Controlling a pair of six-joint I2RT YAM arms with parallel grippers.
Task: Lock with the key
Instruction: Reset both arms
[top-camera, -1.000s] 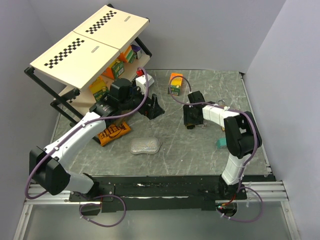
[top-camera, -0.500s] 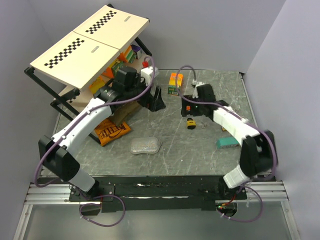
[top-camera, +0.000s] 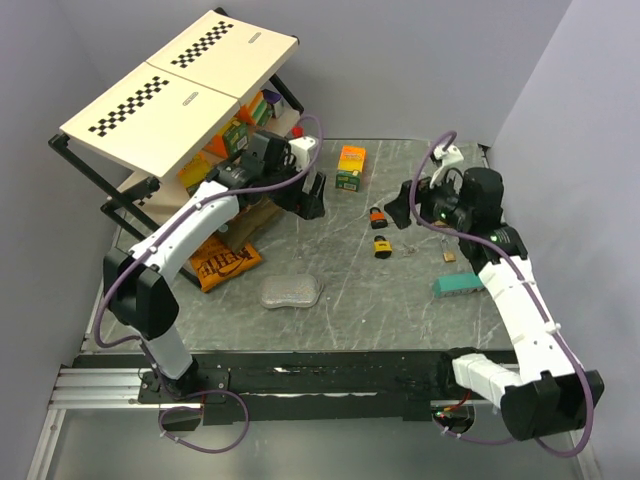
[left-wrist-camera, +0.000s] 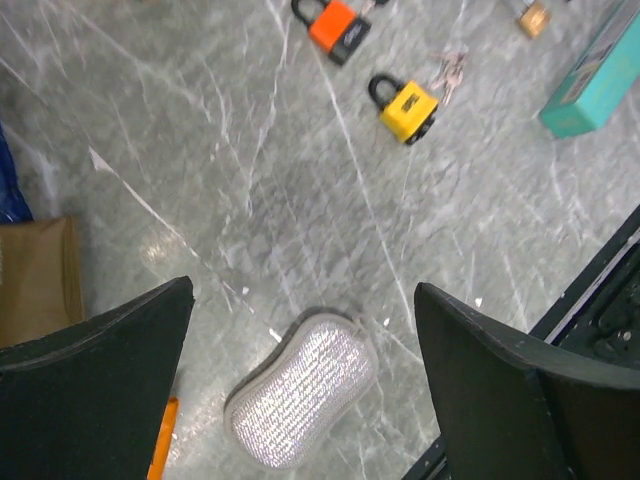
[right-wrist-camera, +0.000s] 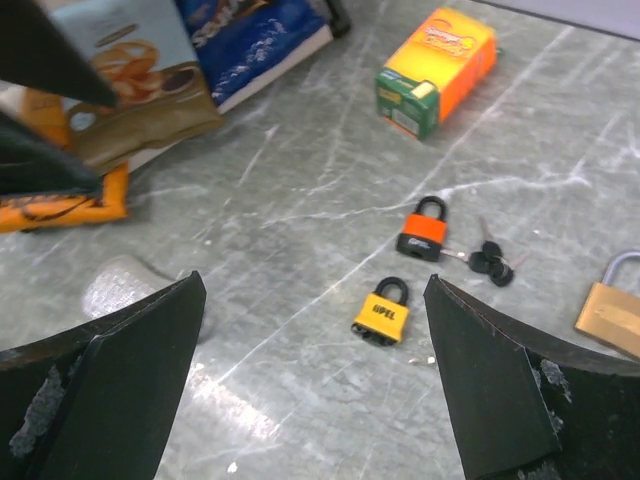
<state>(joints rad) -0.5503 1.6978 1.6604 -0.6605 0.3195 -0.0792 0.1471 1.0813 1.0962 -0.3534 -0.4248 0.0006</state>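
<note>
A yellow padlock (top-camera: 382, 246) (right-wrist-camera: 382, 313) (left-wrist-camera: 405, 103) lies flat mid-table with its shackle pointing away. Just beyond it lies an orange padlock (top-camera: 378, 215) (right-wrist-camera: 424, 230) (left-wrist-camera: 335, 25). A bunch of keys (right-wrist-camera: 490, 262) (left-wrist-camera: 450, 72) rests on the table right of the orange padlock. My right gripper (top-camera: 400, 208) (right-wrist-camera: 314, 285) hangs open and empty, raised to the right of both padlocks. My left gripper (top-camera: 312, 195) (left-wrist-camera: 303, 300) is open and empty, high near the shelf at the far left.
A brass padlock (top-camera: 450, 256) (right-wrist-camera: 612, 310) and a teal box (top-camera: 458, 285) lie at the right. A grey sponge (top-camera: 291, 291) (left-wrist-camera: 300, 400) sits near the front. An orange-green carton (top-camera: 350, 166) stands at the back. Snack bags (top-camera: 225, 265) and a shelf rack (top-camera: 180, 90) fill the left.
My right gripper opened, lifted off the yellow padlock and swung right, uncovering both padlocks. My left gripper stayed nearly in place by the shelf.
</note>
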